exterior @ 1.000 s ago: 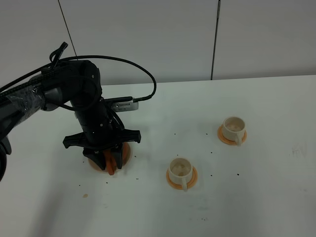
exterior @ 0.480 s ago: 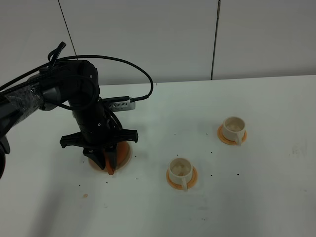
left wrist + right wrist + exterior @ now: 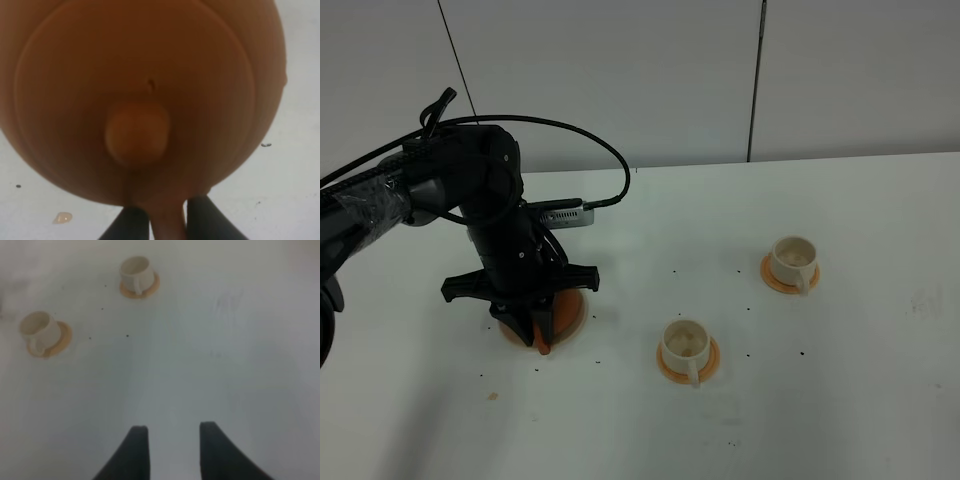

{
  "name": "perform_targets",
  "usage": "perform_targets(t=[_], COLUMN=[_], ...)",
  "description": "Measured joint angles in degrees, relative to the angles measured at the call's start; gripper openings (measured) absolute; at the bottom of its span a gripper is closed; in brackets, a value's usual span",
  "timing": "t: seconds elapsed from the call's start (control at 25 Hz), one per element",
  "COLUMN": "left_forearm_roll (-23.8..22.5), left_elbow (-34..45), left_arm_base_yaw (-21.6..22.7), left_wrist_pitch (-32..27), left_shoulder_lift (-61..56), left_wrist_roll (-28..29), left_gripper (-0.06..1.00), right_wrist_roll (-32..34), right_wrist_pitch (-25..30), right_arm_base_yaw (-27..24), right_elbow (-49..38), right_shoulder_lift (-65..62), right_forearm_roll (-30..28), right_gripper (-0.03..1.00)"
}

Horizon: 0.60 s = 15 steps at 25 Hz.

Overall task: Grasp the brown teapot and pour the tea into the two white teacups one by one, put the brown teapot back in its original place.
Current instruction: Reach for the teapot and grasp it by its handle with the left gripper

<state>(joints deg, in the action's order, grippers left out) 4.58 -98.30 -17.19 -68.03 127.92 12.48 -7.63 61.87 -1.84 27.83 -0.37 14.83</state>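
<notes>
Item: left gripper. Your left wrist view shows its two dark fingers pressed against either side of the stubby handle of the round reddish-brown clay teapot, so it is clamped on the pot by that handle. The same view gives you the lid and its knob from close above, plus a pale amber droplet on the white table beside the pot. Little of that detail but the droplet shows from the high camera. There the black left arm and its looping cable stand over the teapot and leave only a brown edge of it in sight, low at the table's left side; you cannot tell from either view whether it rests on a saucer. Item: right gripper, seen only in your right wrist view, its fingers spread with bare table between them, holding nothing. Item: two small cream-white teacups with loop handles, each on a round orange saucer. The nearer teacup sits right of the teapot, well apart from it; the farther teacup lies beyond, further right. Both appear in the right wrist view, well ahead of that gripper. Dark specks dot the table between the pot and the cups.
</notes>
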Motion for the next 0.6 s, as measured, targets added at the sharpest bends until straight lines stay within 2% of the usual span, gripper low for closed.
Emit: perform_targets(t=[0.32, 0.52, 0.6], left_forearm_roll=[-0.70, -1.35, -1.65], left_elbow=[0.00, 0.00, 0.00], left_arm_base_yaw=[0.00, 0.00, 0.00], left_wrist_pitch=[0.00, 0.00, 0.00], left_shoulder_lift=[0.01, 0.06, 0.06], left_wrist_roll=[-0.05, -0.05, -0.11], left_gripper=[0.25, 0.17, 0.17], right_wrist_roll=[0.00, 0.00, 0.00], right_wrist_pitch=[0.00, 0.00, 0.00], right_arm_base_yaw=[0.00, 0.00, 0.00], right_elbow=[0.00, 0.00, 0.00], right_shoulder_lift=[0.00, 0.00, 0.00], right_forearm_roll=[0.00, 0.00, 0.00], right_gripper=[0.24, 0.24, 0.24])
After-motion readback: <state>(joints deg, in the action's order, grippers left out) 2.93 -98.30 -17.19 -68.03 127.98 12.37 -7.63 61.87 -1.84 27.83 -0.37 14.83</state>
